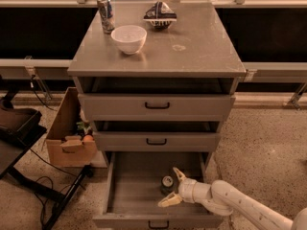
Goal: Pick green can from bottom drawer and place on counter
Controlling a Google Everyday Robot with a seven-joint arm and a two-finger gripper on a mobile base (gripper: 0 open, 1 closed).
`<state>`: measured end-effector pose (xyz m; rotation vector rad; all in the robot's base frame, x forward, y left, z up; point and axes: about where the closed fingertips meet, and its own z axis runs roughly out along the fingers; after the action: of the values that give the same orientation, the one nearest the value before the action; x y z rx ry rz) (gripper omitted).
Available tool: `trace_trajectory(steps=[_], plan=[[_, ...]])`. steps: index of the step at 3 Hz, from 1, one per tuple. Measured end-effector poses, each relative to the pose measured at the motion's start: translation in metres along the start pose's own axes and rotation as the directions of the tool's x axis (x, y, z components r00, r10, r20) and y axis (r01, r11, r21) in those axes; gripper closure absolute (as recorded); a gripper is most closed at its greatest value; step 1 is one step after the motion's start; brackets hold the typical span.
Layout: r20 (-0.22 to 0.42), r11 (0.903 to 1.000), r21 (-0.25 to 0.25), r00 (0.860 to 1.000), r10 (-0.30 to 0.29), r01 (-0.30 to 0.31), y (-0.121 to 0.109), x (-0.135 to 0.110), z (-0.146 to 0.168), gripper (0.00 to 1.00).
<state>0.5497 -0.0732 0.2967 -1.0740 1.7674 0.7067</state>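
Note:
The bottom drawer [129, 195] is pulled open, its grey floor showing. The green can [167, 183] stands upright inside it near the right side, silver top up. My gripper [173, 188] reaches into the drawer from the right on a white arm. It is open, one pale finger [178, 174] behind the can and the other [167, 201] in front of it, so the can stands between them. I cannot tell whether they touch it. The counter [192, 47] is the grey cabinet top above.
On the counter stand a white bowl [128, 38], a taller blue-and-silver can [105, 14] and a dark crumpled bag [159, 15]. Two shallower drawers [157, 106] sit slightly open above the bottom one. A cardboard box [68, 138] and a black stand with cables [29, 176] are on the floor at left.

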Motion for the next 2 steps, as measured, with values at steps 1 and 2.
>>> trace_trajectory(steps=[1,2], plan=[[0.011,0.9981,0.029,0.998,-0.054,0.054,-0.035,0.017,0.009,0.0],[0.011,0.9952,0.051,0.996,-0.085,0.084,-0.063,0.034,0.02,0.0]])
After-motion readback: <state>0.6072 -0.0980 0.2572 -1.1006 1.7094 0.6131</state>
